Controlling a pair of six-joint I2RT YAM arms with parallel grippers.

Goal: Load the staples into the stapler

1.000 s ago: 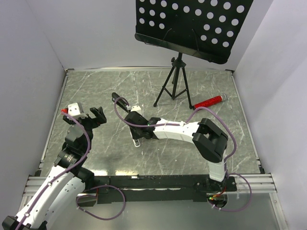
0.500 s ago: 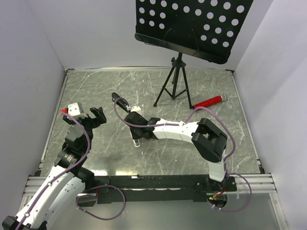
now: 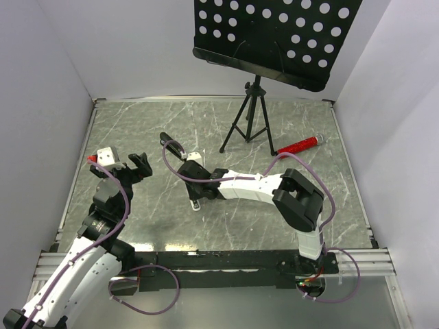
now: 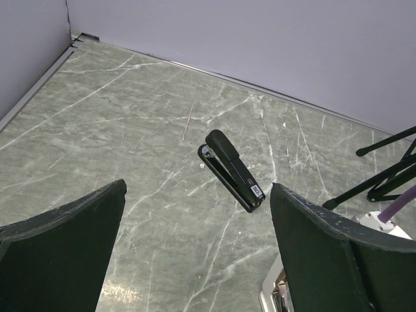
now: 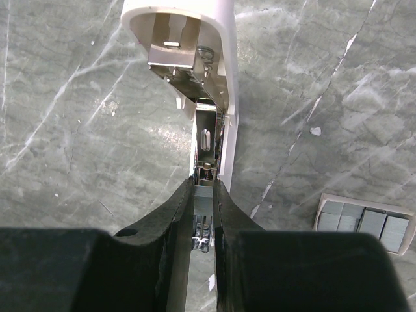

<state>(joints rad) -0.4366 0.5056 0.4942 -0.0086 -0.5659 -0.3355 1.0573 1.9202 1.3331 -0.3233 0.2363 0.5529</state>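
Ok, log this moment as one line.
left gripper open, hovering | right gripper shut on staples over open white stapler channel | black stapler untouched

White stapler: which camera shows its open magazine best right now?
Right wrist. It looks straight down on the white stapler, lid open, magazine channel exposed, just ahead of the right gripper. Top external shows only a small end beside that gripper. Left wrist is aimed at the black stapler instead.

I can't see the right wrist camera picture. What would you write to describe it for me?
The right gripper has its black jaws pinched on a thin silvery strip, probably staples, over the open white stapler. A small box of staples lies beside it on the grey marbled table.
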